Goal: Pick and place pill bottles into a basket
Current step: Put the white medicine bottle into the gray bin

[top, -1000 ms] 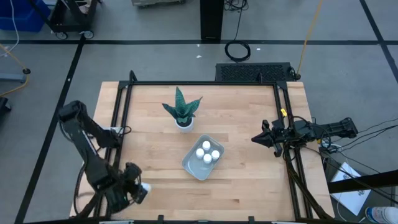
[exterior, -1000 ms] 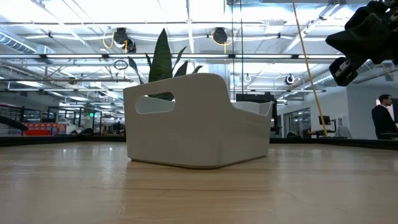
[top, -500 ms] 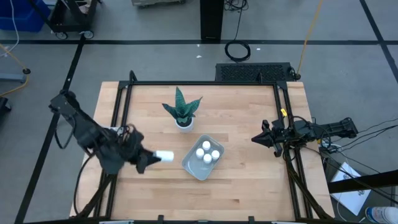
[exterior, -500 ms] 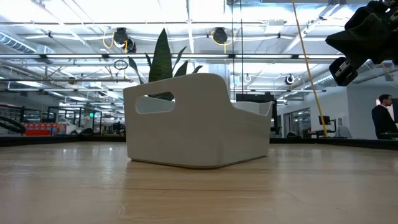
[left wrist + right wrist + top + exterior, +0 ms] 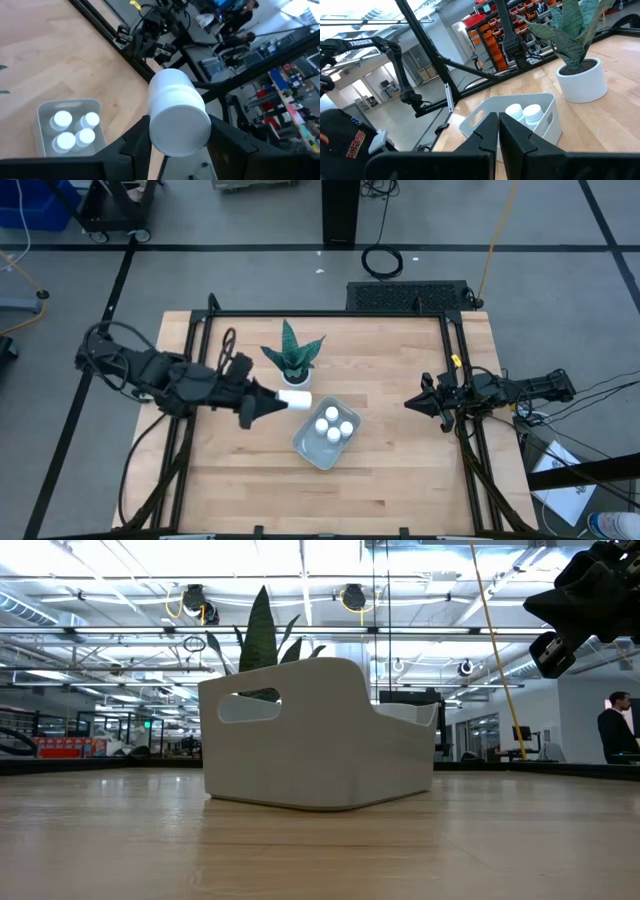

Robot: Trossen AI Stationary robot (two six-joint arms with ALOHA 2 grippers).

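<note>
We count four pill bottles (image 5: 333, 423) standing in the basket (image 5: 308, 442) and a fifth bottle (image 5: 294, 399) clamped in our left gripper (image 5: 283, 400) just beside its rim, our right gripper (image 5: 412, 402) idling closed and empty

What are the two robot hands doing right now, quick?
Left hand: closed on a small white cylindrical pill bottle, near the pale blue-grey plastic tray.
Right hand: shut, empty, at the table's right edge.

Overhead, table-level, two wrist cameras
</note>
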